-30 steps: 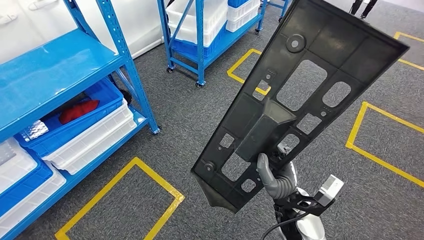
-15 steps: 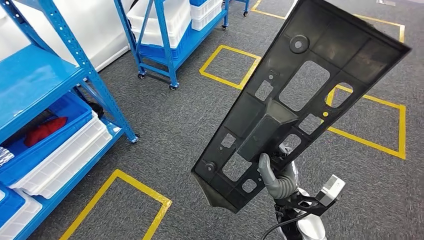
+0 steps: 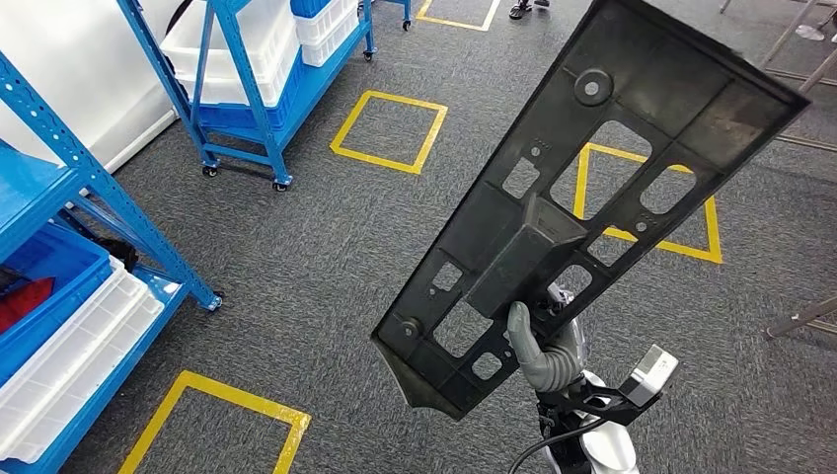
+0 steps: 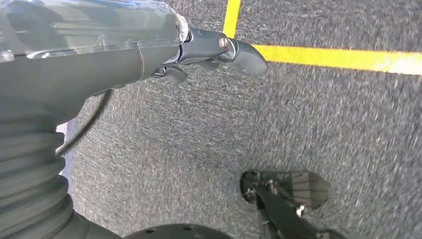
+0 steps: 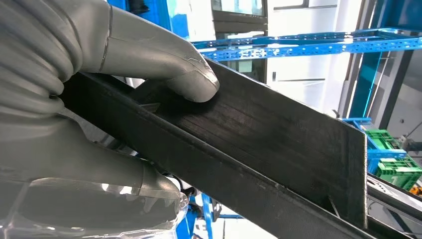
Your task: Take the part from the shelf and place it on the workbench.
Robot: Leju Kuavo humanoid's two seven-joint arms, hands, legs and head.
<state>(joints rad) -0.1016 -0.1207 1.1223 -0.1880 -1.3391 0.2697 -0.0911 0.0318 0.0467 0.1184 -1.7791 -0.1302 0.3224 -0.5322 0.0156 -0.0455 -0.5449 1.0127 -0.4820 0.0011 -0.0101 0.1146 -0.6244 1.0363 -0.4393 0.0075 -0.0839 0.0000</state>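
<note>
The part (image 3: 592, 188) is a long, flat black plastic panel with several cut-outs and a raised block in its middle. My right hand (image 3: 543, 351) grips it near its lower end and holds it upright, slanting up to the right above the grey carpet. In the right wrist view the thumb (image 5: 164, 59) presses on the part's (image 5: 278, 134) dark face, with the other fingers hidden behind it. In the left wrist view my left hand (image 4: 199, 50) hangs over the carpet with nothing in it, its fingers loosely extended.
A blue shelf (image 3: 109, 212) with white bins (image 3: 69, 346) and a blue bin (image 3: 39, 286) stands at the left. A wheeled blue rack (image 3: 247, 89) is behind it. Yellow floor squares (image 3: 385, 128) mark the carpet. A person's feet (image 3: 523, 10) and a metal leg (image 3: 799, 321) are nearby.
The camera has turned to the right, so the shelf and floor markings slide left in the picture. The part stays in the same grip in my right hand.
</note>
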